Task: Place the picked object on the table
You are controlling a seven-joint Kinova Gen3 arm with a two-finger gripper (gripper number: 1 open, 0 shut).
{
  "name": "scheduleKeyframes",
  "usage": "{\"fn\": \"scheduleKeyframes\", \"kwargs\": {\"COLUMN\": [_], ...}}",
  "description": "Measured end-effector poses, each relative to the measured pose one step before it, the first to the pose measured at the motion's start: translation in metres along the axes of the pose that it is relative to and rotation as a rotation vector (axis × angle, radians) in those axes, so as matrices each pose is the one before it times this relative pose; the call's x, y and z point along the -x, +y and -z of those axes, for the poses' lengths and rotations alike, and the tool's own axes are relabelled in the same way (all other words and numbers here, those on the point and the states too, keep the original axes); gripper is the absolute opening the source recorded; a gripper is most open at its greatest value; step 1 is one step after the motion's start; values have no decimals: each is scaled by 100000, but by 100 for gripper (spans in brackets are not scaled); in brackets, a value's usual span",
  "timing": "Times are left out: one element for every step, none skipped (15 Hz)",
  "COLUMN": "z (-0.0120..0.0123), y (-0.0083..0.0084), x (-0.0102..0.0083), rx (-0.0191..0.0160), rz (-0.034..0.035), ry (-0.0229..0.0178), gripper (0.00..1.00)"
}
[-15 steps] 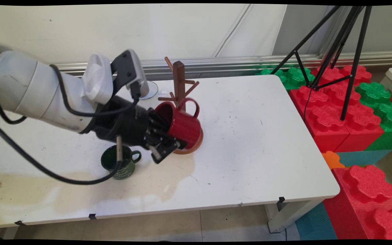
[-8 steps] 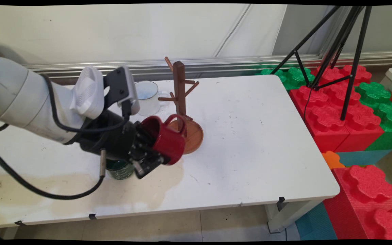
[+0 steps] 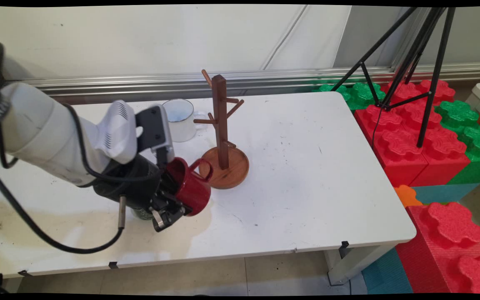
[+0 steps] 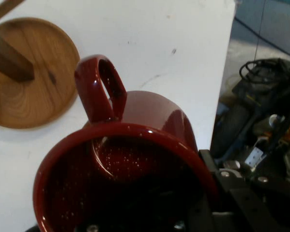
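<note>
My black gripper [image 3: 172, 203] is shut on the rim of a red mug [image 3: 191, 186], which it holds tilted on its side above the white table [image 3: 306, 175], handle upward. The mug hangs just left of a wooden mug tree [image 3: 221, 125] with a round base [image 3: 233, 171]. In the hand view the red mug [image 4: 135, 159] fills the frame, its handle [image 4: 100, 87] pointing toward the tree's round base [image 4: 28, 72]. A dark green mug [image 3: 142, 213] stands under the hand, mostly hidden by it. A white mug [image 3: 179, 119] stands behind, left of the tree.
A brownish stain [image 3: 23, 233] spreads over the table's near left part. Black tripod legs [image 3: 411, 62] rise over red and green foam blocks [image 3: 415, 137] beyond the table's right edge. More red blocks [image 3: 448, 246] stand at the near right corner.
The arm has carried the red mug away from the tree, leftward and toward the near side, and lower. The handle has come clear of the tree's pegs. The green mug is now mostly covered.
</note>
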State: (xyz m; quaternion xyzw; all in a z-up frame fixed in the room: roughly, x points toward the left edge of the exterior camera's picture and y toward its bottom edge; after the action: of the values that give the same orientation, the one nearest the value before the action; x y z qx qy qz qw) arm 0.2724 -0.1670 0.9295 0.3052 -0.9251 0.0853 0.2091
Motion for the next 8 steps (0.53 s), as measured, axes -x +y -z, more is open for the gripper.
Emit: {"fn": "scheduleKeyframes", "kwargs": {"z": [-593,-288,-507,-622,-555,-401,-482,-332], "y": [40,18,18,6,-29,-38,-67,-51], "x": [-271,-163,-315,-407,-381,-281,-317,-203], "rx": [45,31,66,85,37,-53,-56,-38], "rz": [-318,-186,-302,-386,-312,-276,-316,-204], "ry": [-2456,-975,-1562,-1682,-1410,-967,-1169,-732], "gripper": [0,0,0,0,0,0,0,0]}}
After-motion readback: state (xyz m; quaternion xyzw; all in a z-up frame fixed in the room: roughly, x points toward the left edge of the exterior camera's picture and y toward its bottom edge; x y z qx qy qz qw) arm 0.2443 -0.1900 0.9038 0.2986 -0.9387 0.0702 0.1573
